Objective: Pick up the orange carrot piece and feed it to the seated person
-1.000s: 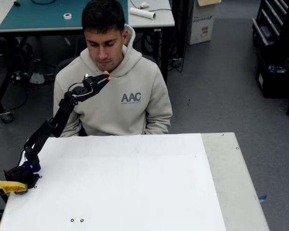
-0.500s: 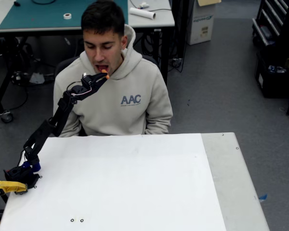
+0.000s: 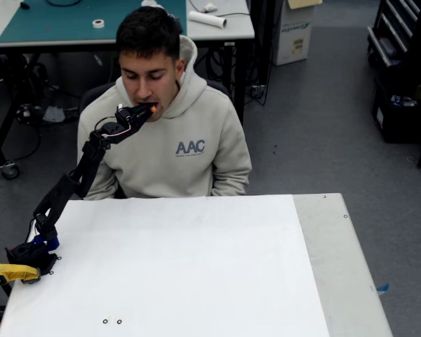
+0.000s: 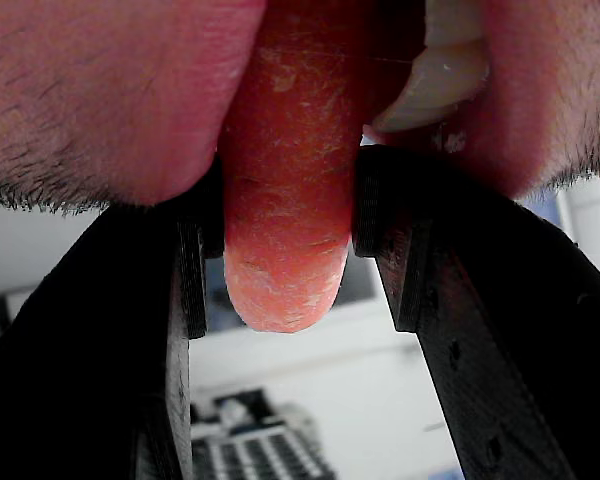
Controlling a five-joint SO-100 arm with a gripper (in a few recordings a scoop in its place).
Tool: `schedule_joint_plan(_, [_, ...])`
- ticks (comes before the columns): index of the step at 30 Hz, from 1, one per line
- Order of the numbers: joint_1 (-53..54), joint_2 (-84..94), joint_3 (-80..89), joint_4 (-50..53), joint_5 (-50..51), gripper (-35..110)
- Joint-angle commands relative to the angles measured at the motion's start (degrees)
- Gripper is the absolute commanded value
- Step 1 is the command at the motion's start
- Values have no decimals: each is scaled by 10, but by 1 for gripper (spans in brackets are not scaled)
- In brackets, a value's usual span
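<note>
Between my jaws (image 4: 290,250) sits the carrot (image 4: 285,190), pinched on both flanks by the two black pads, which are closed only as far as its width allows. Its rounded lower end hangs free below my grip in the wrist view; its upper end has gone in between the person's lips, with teeth showing just beside it.

That is the change. A second ago I held the carrot out in front of a shut mouth, level with the chin. Half a second ago the mouth had opened and the tip was just at the lips. Now, in the fixed view, my jaws (image 3: 149,109) are up against the mouth of the person (image 3: 189,140) and only a speck of orange, the carrot (image 3: 153,108), shows there.

So I judge the feeding nearly done: the piece is delivered, but I have not let go. What remains is to loosen my hold once the bite is firm, then draw back gently, away from the face.

Beyond, the white worktop (image 3: 196,267) lies bare below my arm.
</note>
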Motion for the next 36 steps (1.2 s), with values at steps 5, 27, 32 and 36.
schedule_joint_plan(5, [-12,38,-54,-8,-11,-2])
schedule_joint_plan(27, [131,38,-51,-7,-4,28])
schedule_joint_plan(32, [157,38,-51,-3,-4,28])
schedule_joint_plan(36, [176,38,-51,0,-10,25])
